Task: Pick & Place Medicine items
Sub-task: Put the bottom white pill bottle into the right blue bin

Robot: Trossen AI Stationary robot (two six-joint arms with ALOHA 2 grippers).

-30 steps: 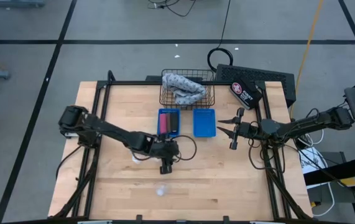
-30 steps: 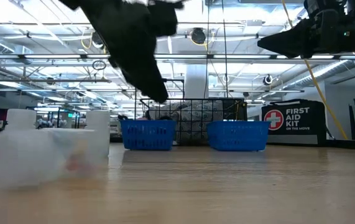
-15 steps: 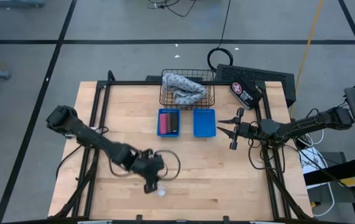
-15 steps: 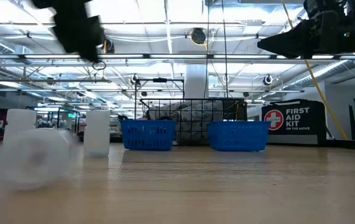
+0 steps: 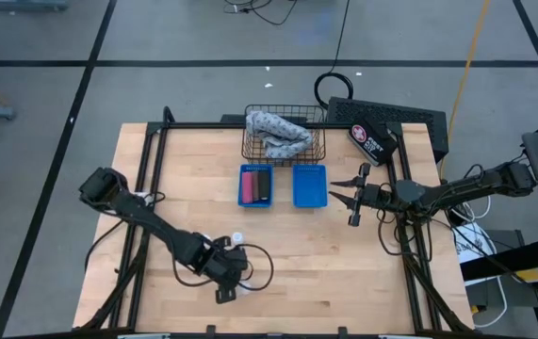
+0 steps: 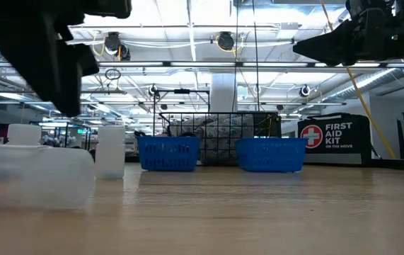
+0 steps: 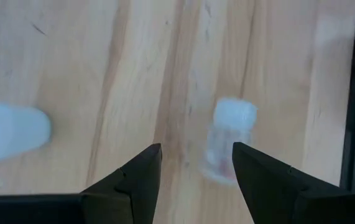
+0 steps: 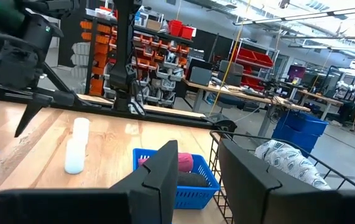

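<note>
While the right claw [image 5: 347, 200] waits, parted and empty, beside the blue bins, the left claw [image 7: 196, 163] hangs open over a lying white bottle [image 7: 227, 142] on the worktop [image 5: 363, 273].

White bottles [image 6: 110, 151]: three show in the low view, one lying on its side and two upright, though more may be hidden behind the arm. Blue bins [image 5: 310, 185]: two, side by side. In the left one lie three oblong pieces, one pink piece [image 5: 248, 185], one grey piece and one black piece [image 5: 262, 185]. One wire basket [image 5: 250, 149], holding one patterned cloth [image 5: 278, 132]. One first-aid pouch [image 5: 372, 141]. Two tools over one counter [image 5: 391, 282]: the left tool [image 7: 197, 148] and the right tool [image 5: 336, 195].
</note>
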